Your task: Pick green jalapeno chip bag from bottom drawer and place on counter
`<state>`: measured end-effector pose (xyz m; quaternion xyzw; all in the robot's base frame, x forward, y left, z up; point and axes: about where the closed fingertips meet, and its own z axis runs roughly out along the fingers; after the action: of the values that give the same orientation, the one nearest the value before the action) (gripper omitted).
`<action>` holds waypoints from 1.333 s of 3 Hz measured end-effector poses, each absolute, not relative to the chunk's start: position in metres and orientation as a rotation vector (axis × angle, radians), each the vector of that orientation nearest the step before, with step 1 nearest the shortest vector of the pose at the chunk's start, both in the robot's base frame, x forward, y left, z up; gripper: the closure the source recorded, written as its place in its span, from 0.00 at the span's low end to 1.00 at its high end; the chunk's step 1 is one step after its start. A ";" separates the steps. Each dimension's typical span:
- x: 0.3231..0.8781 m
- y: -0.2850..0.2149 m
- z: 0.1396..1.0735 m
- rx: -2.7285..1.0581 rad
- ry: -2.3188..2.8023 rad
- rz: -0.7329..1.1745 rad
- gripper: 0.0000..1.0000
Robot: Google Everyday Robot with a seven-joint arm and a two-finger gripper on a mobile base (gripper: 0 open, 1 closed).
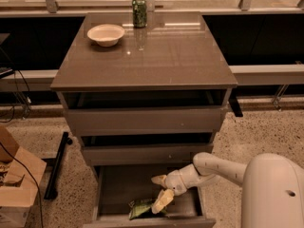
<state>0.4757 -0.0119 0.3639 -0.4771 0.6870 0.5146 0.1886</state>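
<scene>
Counter (180,61): bowl (106,33) and can (139,12) are sitting upper left.
Bottom drawer (107,194): chip bag (139,208) is lying inside, lower centre.
Gripper (161,190): you're seeing it hanging at the bag's right edge.

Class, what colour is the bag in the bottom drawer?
The bag is green with pale patches, camera view; the gripper is in the drawer beside it.
</scene>
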 end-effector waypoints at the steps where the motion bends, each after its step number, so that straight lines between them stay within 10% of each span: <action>1: 0.481 -0.010 0.346 -1.271 1.972 1.406 0.00; 4: 0.503 -0.032 0.243 -0.965 2.239 1.196 0.00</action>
<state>0.5034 -0.0320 0.2435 -0.3474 0.8060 0.4302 0.2112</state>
